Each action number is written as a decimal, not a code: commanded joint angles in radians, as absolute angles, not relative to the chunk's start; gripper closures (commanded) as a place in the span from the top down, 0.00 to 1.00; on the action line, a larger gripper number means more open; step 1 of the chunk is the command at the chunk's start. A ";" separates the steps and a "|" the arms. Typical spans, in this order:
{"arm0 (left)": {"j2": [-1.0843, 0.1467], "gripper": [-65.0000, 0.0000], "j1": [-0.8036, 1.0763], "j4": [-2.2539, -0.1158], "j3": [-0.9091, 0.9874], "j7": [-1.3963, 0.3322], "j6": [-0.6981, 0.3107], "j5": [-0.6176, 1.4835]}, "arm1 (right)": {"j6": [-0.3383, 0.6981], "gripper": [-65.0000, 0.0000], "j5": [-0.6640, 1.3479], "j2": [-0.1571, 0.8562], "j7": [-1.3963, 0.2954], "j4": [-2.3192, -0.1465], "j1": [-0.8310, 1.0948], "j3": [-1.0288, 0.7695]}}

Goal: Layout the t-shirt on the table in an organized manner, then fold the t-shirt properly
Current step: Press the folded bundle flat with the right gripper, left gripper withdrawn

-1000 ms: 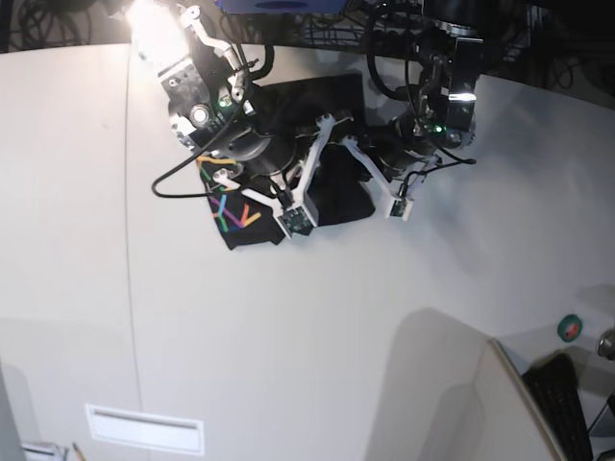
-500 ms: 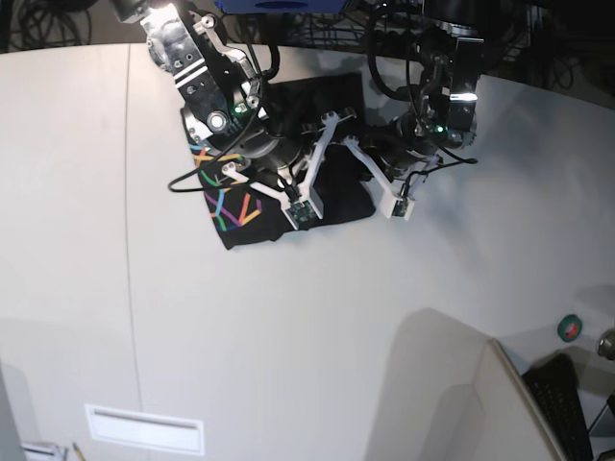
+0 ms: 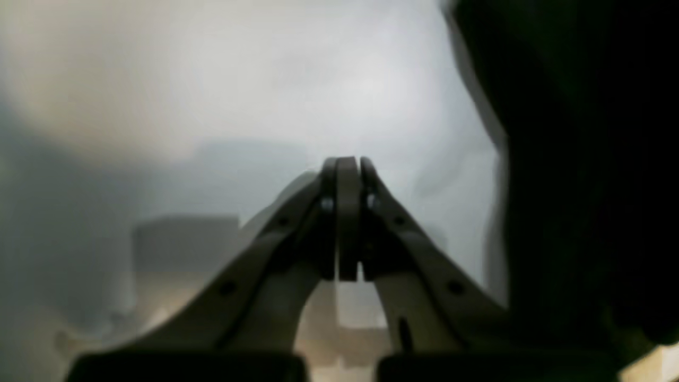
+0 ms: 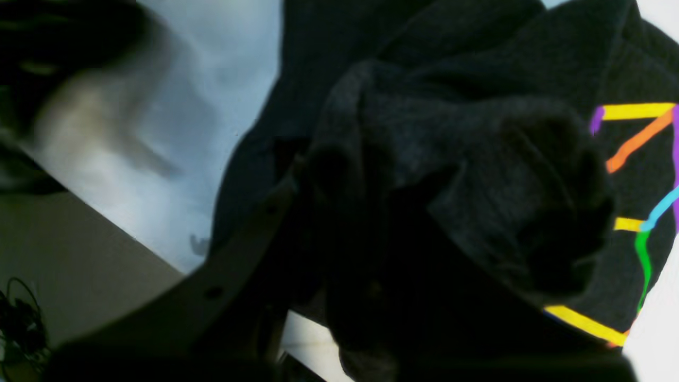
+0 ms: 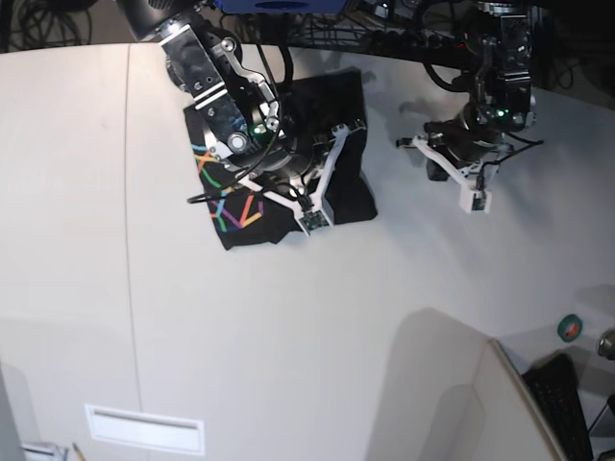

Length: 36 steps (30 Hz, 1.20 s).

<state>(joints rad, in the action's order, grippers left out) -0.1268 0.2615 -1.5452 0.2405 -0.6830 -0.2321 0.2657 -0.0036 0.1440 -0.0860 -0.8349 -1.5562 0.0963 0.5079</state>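
Observation:
The black t-shirt (image 5: 348, 192) lies bunched at the back of the white table (image 5: 288, 336), its coloured line print (image 5: 231, 206) showing at its left end. My right gripper (image 5: 288, 171) is down in the middle of the shirt. In the right wrist view that gripper (image 4: 339, 212) is slightly open at a thick bunch of the t-shirt (image 4: 477, 159), and the cloth hides its fingertips. My left gripper (image 5: 437, 163) is low over bare table to the right of the shirt, apart from it. In the left wrist view it (image 3: 347, 212) is shut with nothing in it, and the t-shirt (image 3: 583, 159) is a dark mass at the right edge.
A thin dark seam (image 5: 128, 240) runs down the table's left part. A white label (image 5: 144, 427) sits near the front edge. A pale upright panel (image 5: 461, 403) stands at the front right, with a small green and red disc (image 5: 569, 328) and a dark object (image 5: 562, 403) beyond it. Cables crowd the back edge.
My left arm has come off the shirt and swung right over bare table. The right arm has shifted a little right over the shirt, and more of the print shows.

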 commanded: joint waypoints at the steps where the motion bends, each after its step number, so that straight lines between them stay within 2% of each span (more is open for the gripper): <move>1: -0.133 0.00 0.274 -1.578 0.278 -0.668 -0.237 0.275 | -0.001 0.00 0.151 -0.101 -0.819 -1.572 0.087 0.510; 5: -0.139 0.00 0.306 -1.592 0.414 -0.699 -0.242 0.275 | -0.001 0.33 0.151 -0.104 -0.817 -1.572 0.087 0.510; 7: -0.156 0.00 0.303 -1.586 0.487 -0.774 -0.242 0.277 | -0.001 0.43 0.151 -0.104 -0.817 -1.577 0.090 0.510; 8: -0.157 0.00 0.302 -1.586 0.529 -0.803 -0.242 0.277 | -0.001 0.45 0.151 -0.104 -0.817 -1.580 0.091 0.510; 13: -0.168 0.00 0.300 -1.587 0.654 -0.820 -0.243 0.277 | -0.001 0.45 0.151 -0.099 -0.826 -1.636 0.097 0.621; 18: -0.193 0.00 0.300 -1.584 0.668 -0.820 -0.243 0.277 | -0.001 0.45 0.150 -0.094 -0.828 -1.669 0.068 0.765; 23: -0.206 0.00 0.300 -1.573 0.668 -0.820 -0.243 0.277 | -0.004 0.37 0.145 0.021 -0.924 -1.965 0.073 0.766; 25: -0.208 0.00 0.297 -1.554 0.670 -0.817 -0.243 0.277 | -0.005 0.30 0.145 0.071 -0.931 -2.012 0.077 0.723; 26: -0.211 0.00 0.291 -1.550 0.670 -0.817 -0.243 0.277 | -0.005 0.24 0.145 0.084 -0.921 -2.006 0.082 0.693; 28: -0.219 0.00 0.286 -1.544 0.670 -0.817 -0.243 0.277 | -0.005 0.00 0.145 0.090 -0.891 -1.942 0.102 0.599; 32: -0.222 0.00 0.285 -1.543 0.670 -0.817 -0.243 0.277 | -0.005 0.00 0.145 0.093 -0.817 -1.796 0.128 0.452; 36: -0.236 0.00 0.288 -1.541 0.680 -0.817 -0.243 0.272 | -0.005 0.00 0.145 0.097 -0.806 -1.679 0.128 0.429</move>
